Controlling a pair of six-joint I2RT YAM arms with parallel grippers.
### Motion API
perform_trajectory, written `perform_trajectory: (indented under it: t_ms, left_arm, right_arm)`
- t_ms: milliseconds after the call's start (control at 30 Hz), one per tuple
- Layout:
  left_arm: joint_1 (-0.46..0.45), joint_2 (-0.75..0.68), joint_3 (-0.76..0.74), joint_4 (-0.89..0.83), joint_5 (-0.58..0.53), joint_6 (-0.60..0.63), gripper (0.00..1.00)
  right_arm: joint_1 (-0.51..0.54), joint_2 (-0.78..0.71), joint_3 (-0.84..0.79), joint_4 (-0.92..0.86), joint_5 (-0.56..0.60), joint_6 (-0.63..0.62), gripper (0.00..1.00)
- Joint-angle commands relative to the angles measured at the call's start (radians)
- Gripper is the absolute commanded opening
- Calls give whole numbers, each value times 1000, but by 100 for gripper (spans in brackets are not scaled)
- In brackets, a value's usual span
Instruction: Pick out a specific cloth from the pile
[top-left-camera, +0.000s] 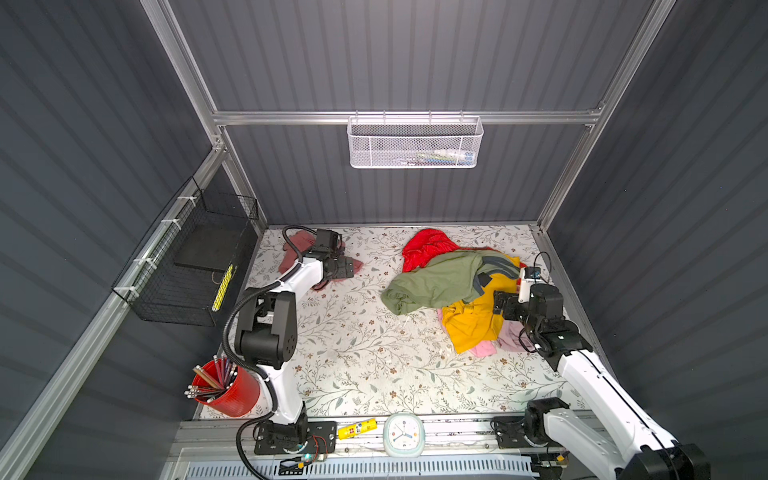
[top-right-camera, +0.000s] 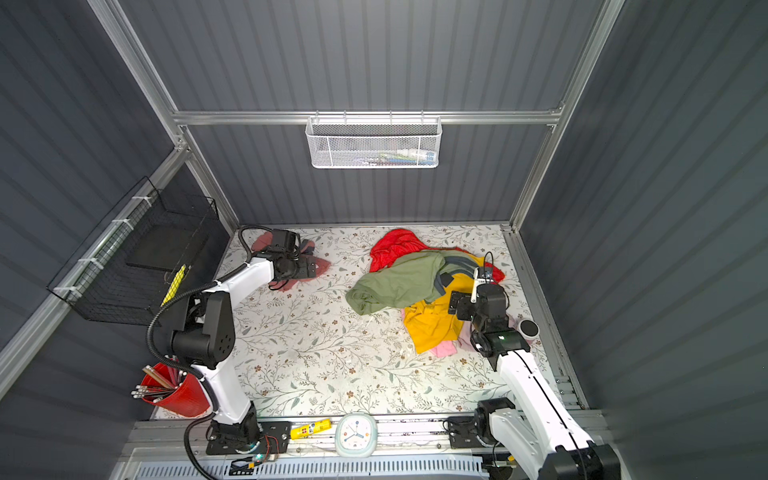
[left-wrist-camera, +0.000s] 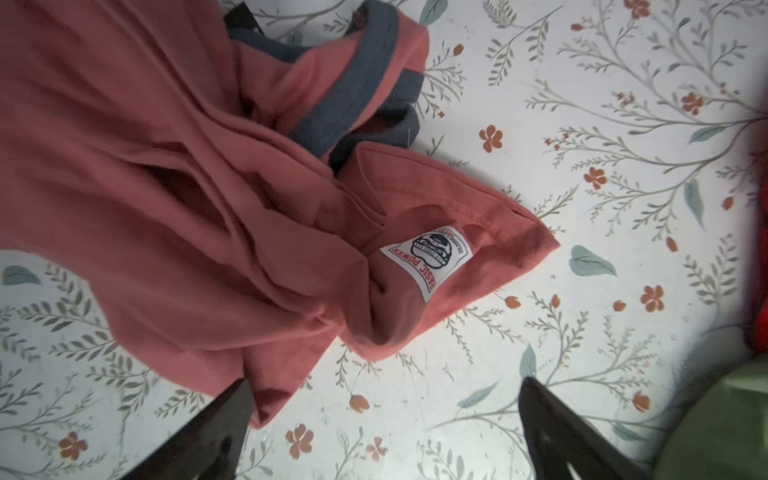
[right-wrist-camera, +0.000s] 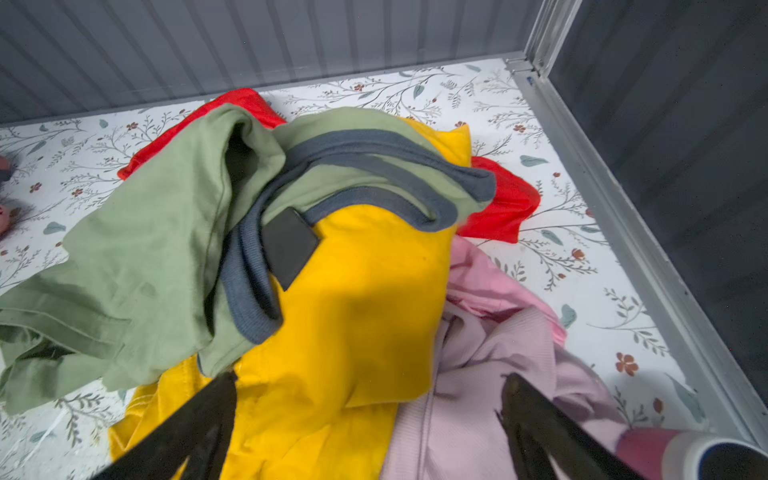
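Observation:
The cloth (left-wrist-camera: 166, 166), salmon pink with grey-blue trim bands and a white label (left-wrist-camera: 428, 257), lies crumpled on the floral table at the back left, apart from the pile. Both top views show it partly hidden under my left arm (top-left-camera: 296, 241) (top-right-camera: 323, 263). My left gripper (top-left-camera: 347, 268) (top-right-camera: 309, 268) (left-wrist-camera: 384, 386) hangs open just over its edge, with only table between the fingers. The pile (top-left-camera: 453, 286) (top-right-camera: 415, 282) (right-wrist-camera: 353, 270) of olive, yellow, red and pale pink clothes sits at the back right. My right gripper (top-left-camera: 498, 303) (top-right-camera: 454, 302) (right-wrist-camera: 370, 378) stands open over its yellow and lilac parts.
A black wire basket (top-left-camera: 195, 266) hangs on the left wall and a white mesh basket (top-left-camera: 415, 141) on the back wall. A red cup of pencils (top-left-camera: 226, 388), a yellow tube (top-left-camera: 356, 429) and a clock (top-left-camera: 403, 434) stand along the front. A roll (top-right-camera: 529, 328) lies by the right wall.

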Motion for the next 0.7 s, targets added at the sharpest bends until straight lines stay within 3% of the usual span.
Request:
perform_trajectory:
  t_ms: [0,167,433,667]
  left_arm:
    - [-8,-65,-54,56,-10,-17,100]
    - [-9,-139,-142,105,-63,-19,100]
    - [-9,-247,-284,164,-182,-10,100]
    - [-9,-336,-409,267,-253,-15,100]
  right_arm:
    - [-23,-15,-51,167,61,-51,99]
    - [-54,38,-131,334,69,-87,99]
    - [-89,277,-257,847,90,-95,99]
    - [-93,489,-210,1005,93,-116,99]
